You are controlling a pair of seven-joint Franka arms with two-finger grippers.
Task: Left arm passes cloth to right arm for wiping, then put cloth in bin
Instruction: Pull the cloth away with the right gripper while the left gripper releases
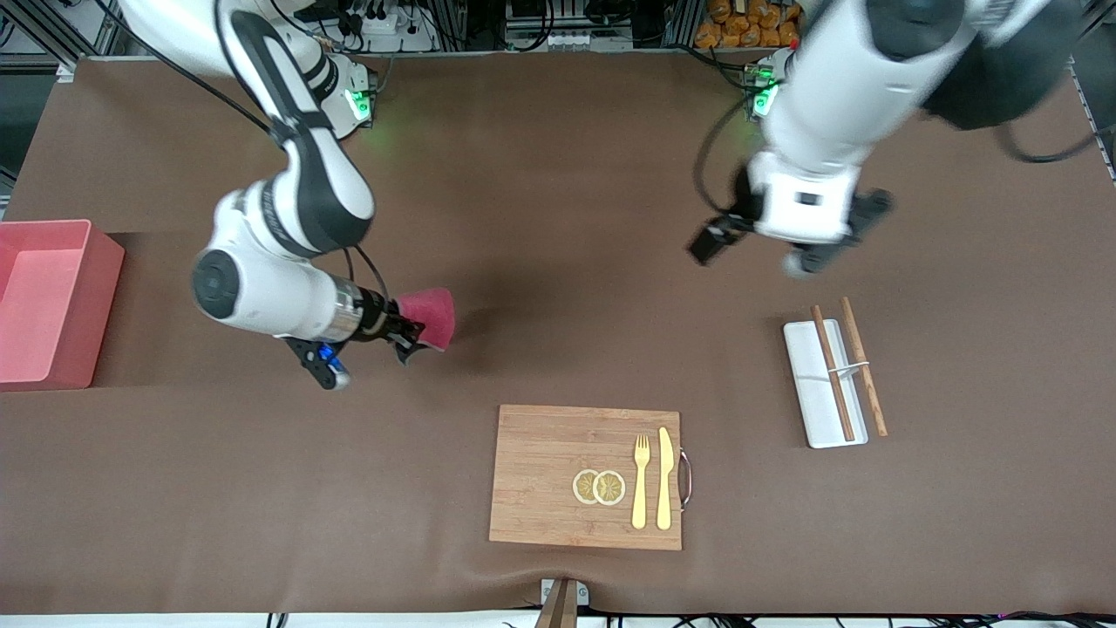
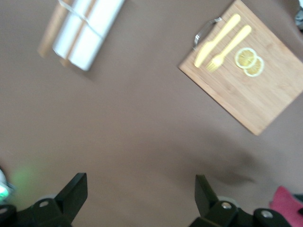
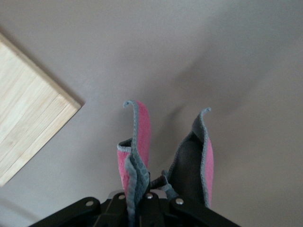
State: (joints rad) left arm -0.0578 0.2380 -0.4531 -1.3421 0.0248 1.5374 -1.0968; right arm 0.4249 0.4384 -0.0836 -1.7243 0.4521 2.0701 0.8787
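The right gripper (image 1: 417, 340) is clamped on the cloth (image 1: 429, 317), its fingers pinched tight around the crimson fabric; in the right wrist view the cloth (image 3: 142, 156) sticks out of the jaws in two flaps with a dark grey edge showing. It is held up over bare brown bench (image 1: 558, 218), between the bin (image 1: 52, 301) and the wooden board (image 1: 558, 475). The pink bin stands at the right arm's end of the bench, well apart from the cloth. The left gripper (image 1: 758, 253) hangs in the air over bare bench toward the left arm's end, beside the white tray (image 1: 806, 384), its fingers (image 2: 71, 194) spread wide with nothing between them. Two brown chopsticks (image 1: 863, 366) lie along the tray, one on it and one at its edge. On the wooden board lie a yellow fork (image 1: 641, 480), a yellow knife (image 1: 664, 478) and two lemon slices (image 1: 598, 487) just beside each other
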